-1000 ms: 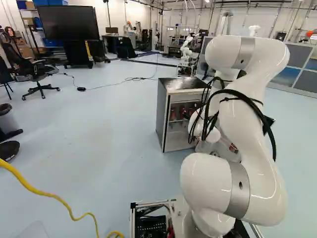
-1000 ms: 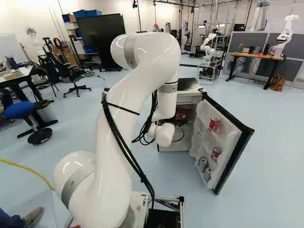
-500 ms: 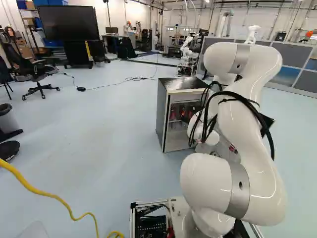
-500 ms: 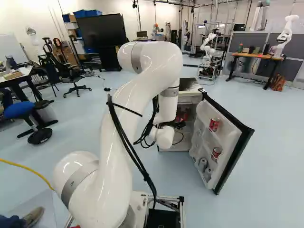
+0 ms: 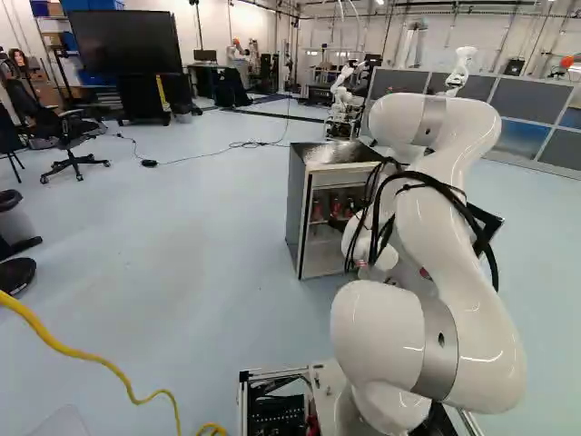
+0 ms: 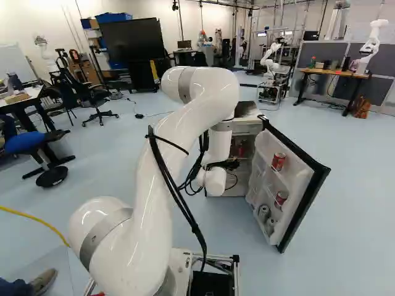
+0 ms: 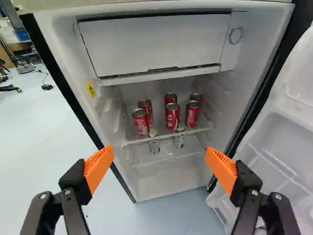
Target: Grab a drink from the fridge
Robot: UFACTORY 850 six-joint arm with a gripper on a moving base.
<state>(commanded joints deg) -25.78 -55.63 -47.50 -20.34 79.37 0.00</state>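
Observation:
In the right base view my gripper (image 6: pixel 231 164) shows as a dark shape before the open fridge (image 6: pixel 242 179). In the wrist view the gripper (image 7: pixel 159 151) is open, orange pads wide apart with nothing between them. Ahead of it, inside the fridge (image 7: pixel 168 188), red cans stand upright in two rows on the wire-edged shelf: front ones (image 7: pixel 140 122), (image 7: pixel 172 117) cans and a right can (image 7: pixel 192 113), with others behind. Clear-and-silver drinks (image 7: pixel 154 143) stand on the shelf below. The door (image 6: pixel 296 185) holds red cans (image 6: pixel 278 161) and grey cans (image 6: pixel 264 214).
A white freezer compartment (image 7: pixel 156 44) lies above the cans. The fridge's side wall (image 7: pixel 105 117) and open door (image 7: pixel 279 142) flank the opening. Another robot (image 6: pixel 271 58) stands beyond. A yellow cable (image 5: pixel 91 359) lies on the floor.
The base has not moved. My arm's elbow has come down and forward, toward the fridge, and the wrist has shifted slightly. The fridge, its door and the door's cans stay put.

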